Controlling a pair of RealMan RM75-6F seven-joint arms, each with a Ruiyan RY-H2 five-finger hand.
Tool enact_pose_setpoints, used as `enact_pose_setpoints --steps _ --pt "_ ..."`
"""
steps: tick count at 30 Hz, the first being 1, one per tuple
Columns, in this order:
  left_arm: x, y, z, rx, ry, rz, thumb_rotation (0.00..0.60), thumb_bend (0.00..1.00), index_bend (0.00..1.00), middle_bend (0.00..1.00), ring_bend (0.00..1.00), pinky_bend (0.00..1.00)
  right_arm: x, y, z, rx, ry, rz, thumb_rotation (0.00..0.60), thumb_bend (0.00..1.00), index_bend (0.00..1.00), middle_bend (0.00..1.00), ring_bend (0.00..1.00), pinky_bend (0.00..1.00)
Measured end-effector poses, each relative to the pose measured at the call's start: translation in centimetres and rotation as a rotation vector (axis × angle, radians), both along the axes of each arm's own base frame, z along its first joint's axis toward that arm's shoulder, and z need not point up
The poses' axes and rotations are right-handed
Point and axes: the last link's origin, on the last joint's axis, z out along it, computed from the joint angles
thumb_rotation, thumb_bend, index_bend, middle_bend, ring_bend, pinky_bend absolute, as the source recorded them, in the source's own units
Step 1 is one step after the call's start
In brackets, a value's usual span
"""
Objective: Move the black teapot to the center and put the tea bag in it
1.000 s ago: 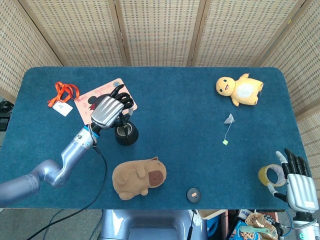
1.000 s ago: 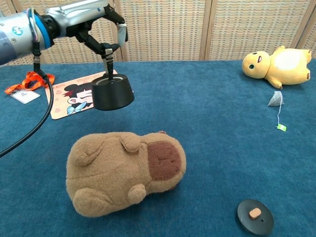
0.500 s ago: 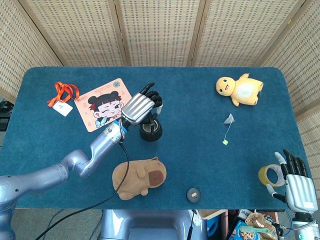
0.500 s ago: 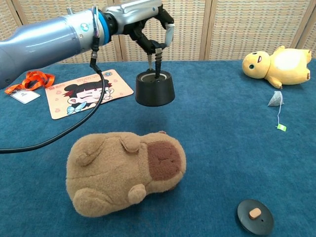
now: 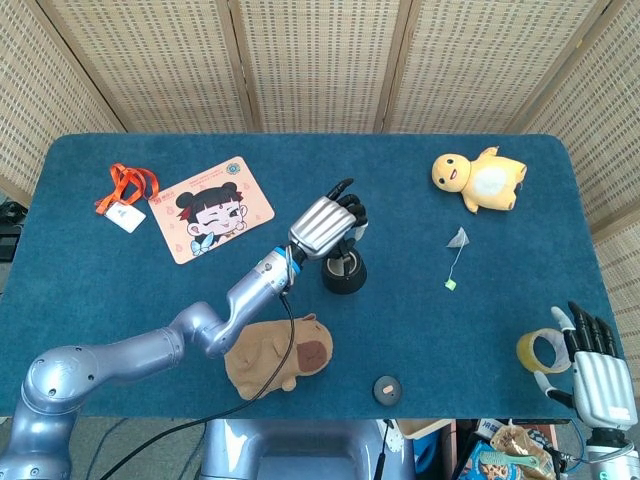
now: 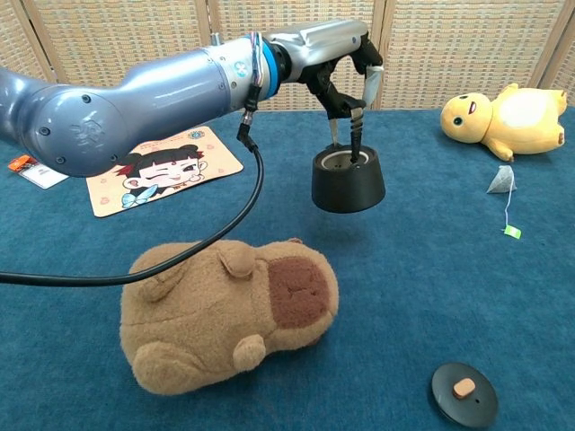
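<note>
Teapot [image 5: 343,273] mid-table, under left hand [image 5: 327,224]. Tea bag [image 5: 458,239] to its right; lid [image 5: 387,389] near front edge, possibly beside capybara [image 5: 277,355].

Brown capybara plush [image 5: 277,356] lying at near edge of blue table [image 5: 120,290]. Yellow duck plush [image 5: 480,179] at far right. Cartoon mat [image 5: 211,208] at far left, orange lanyard with badge [image 5: 124,193] beside it. Tape roll [image 5: 541,351] at near right edge. Wicker screen [image 5: 320,60] behind.

Black teapot [image 6: 348,180] and black lid [image 6: 464,394] with tan knob; deep blue surface [image 5: 400,190]; brown plush [image 6: 225,314]; yellow duck [image 6: 503,118]; orange lanyard [image 5: 128,184]; pink cartoon mat [image 5: 211,208]; silver hand [image 5: 322,225].
</note>
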Motion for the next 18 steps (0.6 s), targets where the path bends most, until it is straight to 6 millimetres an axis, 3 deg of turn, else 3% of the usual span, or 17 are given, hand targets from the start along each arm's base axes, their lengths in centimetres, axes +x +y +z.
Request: enact_pose_setpoints --steps 18 --pt "1.5 -1.2 -4.4 -0.027 0.057 -0.031 0.600 0.47 0.78 0.38 0.22 0.00 -0.3 0.6 0.0 0.001 -0.001 -0.028 0.600 0.38 0.00 0.03 0.00 0.02"
